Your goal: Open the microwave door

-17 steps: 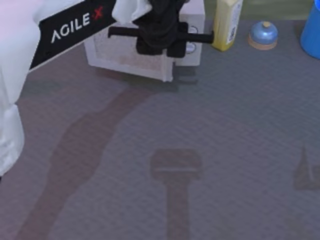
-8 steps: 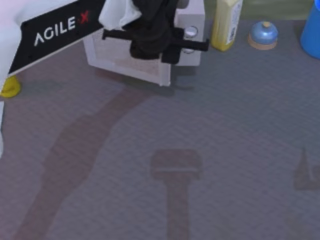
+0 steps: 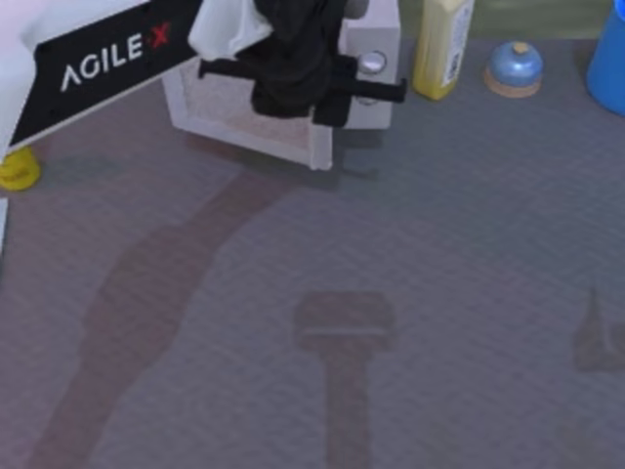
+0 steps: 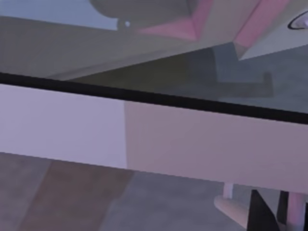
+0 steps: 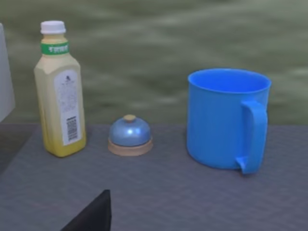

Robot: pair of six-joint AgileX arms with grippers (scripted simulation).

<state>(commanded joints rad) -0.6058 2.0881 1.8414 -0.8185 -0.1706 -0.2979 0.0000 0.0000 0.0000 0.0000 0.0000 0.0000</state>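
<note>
The white microwave stands at the table's far edge, left of centre, with a round knob on its side panel. Its door, white with a mesh window, is swung slightly outward; its free edge stands off the body. My left gripper hangs over the door's free end, shut on the door handle. In the left wrist view the door fills the middle as a wide pale band, and the handle runs into the dark fingers. Only a dark corner of my right gripper shows, low over the table facing the far-right objects.
A yellow bottle stands right beside the microwave. Right of it sit a blue call bell and a blue mug; the right wrist view shows the bottle, bell and mug. A small yellow object lies at the left edge.
The left arm has drawn back to the left with the door handle. The door's free edge has swung a little farther out, and the arm's move has uncovered the knob and the small yellow object.
</note>
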